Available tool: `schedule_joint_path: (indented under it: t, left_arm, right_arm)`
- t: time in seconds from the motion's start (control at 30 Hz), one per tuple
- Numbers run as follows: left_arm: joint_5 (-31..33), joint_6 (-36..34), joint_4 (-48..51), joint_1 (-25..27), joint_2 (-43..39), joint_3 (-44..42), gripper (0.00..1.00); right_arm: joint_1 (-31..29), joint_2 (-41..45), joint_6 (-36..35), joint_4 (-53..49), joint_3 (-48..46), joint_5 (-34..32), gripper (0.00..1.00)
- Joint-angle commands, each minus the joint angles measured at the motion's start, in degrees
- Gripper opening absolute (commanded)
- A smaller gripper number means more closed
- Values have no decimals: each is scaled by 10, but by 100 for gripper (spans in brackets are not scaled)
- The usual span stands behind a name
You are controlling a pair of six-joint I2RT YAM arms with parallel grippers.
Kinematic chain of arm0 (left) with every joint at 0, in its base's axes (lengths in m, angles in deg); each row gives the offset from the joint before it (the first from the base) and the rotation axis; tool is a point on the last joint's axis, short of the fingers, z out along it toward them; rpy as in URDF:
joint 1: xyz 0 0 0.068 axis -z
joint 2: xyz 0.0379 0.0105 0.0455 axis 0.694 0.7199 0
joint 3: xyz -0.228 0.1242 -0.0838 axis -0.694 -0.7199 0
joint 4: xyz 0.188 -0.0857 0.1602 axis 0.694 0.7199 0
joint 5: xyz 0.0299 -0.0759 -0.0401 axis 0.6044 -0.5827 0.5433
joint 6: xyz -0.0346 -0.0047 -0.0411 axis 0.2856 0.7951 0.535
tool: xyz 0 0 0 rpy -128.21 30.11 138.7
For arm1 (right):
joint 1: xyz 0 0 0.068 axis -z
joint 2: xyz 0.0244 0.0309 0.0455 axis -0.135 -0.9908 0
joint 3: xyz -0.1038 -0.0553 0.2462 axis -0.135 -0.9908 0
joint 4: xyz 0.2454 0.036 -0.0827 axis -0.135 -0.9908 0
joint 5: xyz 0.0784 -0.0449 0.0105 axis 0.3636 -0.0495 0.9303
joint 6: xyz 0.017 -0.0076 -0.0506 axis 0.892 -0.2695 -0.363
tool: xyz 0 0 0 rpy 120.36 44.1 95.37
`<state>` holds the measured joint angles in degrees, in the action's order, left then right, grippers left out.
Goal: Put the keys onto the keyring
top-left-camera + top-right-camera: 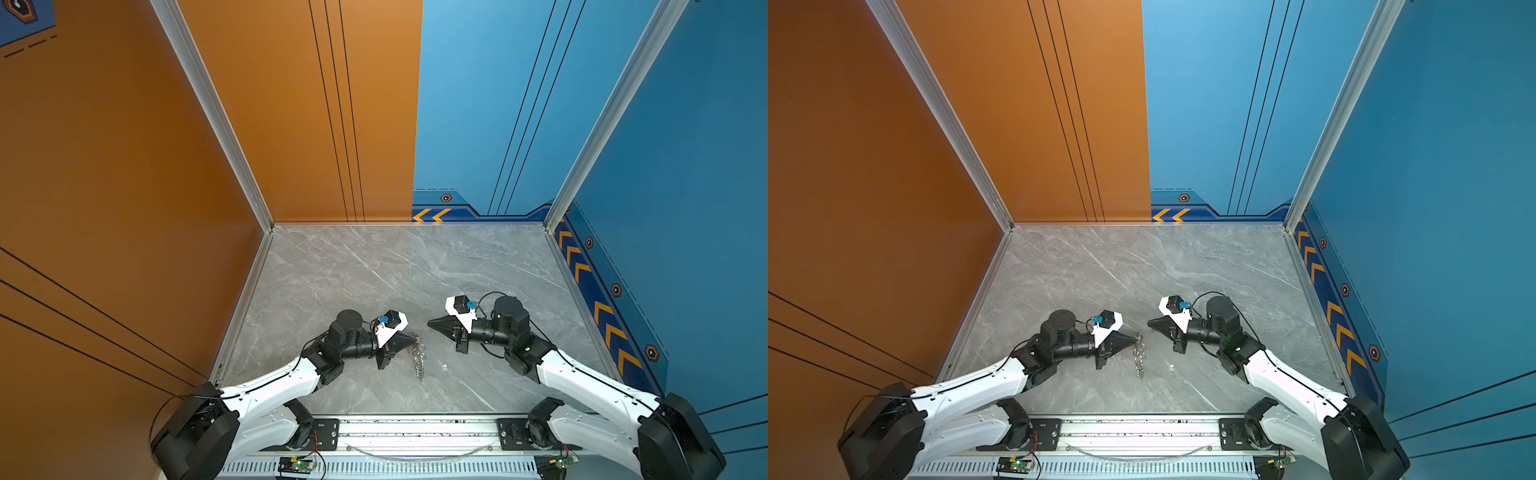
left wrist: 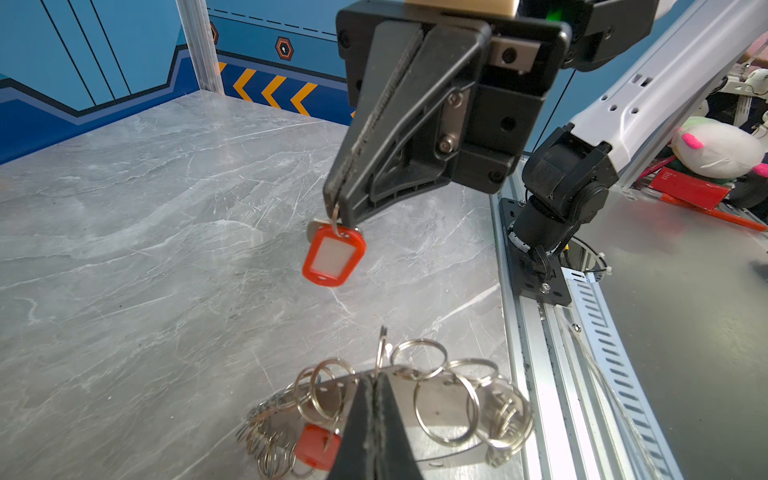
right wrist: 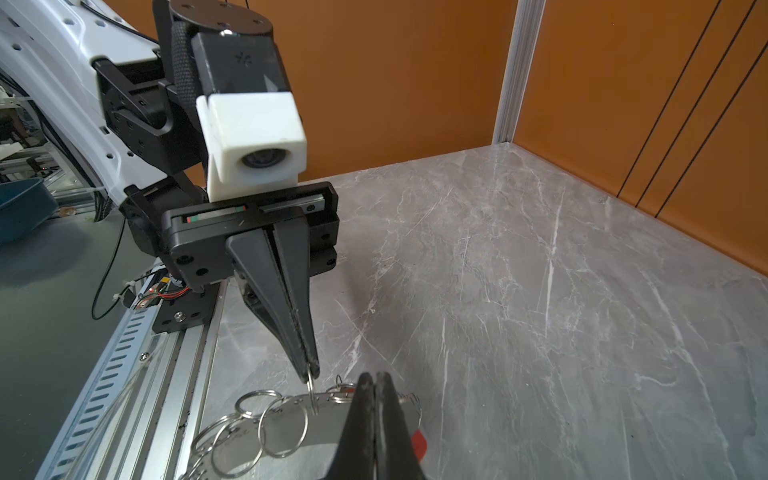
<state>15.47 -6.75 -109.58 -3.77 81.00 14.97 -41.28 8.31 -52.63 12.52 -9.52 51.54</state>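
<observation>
My left gripper (image 1: 412, 339) is shut on one split ring of the keyring (image 1: 419, 362), a metal band edged with many silver rings that hangs from it to the table. The left wrist view shows the same pinch (image 2: 376, 374) on the keyring (image 2: 440, 399), and one orange-red tagged key (image 2: 316, 446) sits among its rings. My right gripper (image 2: 334, 203) is shut on the small ring of another key, whose orange-red tag (image 2: 333, 257) dangles above the table a little away from the keyring. In both top views the two grippers point at each other, tips close, right gripper (image 1: 1149, 323).
The grey marble table (image 1: 374, 270) is walled by an orange panel on the left and blue panels at the back and right. An aluminium rail (image 1: 415, 428) with both arm bases runs along the front edge. A plush toy (image 2: 719, 149) lies outside the cell.
</observation>
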Motion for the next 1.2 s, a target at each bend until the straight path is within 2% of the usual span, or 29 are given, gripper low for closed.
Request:
schedule_joint_path:
  t: [0.0,0.2,1.17]
  left_arm:
    - [11,-1,3,-4,-4,12,0]
    - [13,-1,6,-4,-2,12,0]
    - [-43,4,11,0,21,25,0]
  right_arm:
    - [-7,8,-31,-37,2,13,0]
    - [-10,-7,-33,-39,10,75,0]
    - [-35,-38,-51,10,12,31,0]
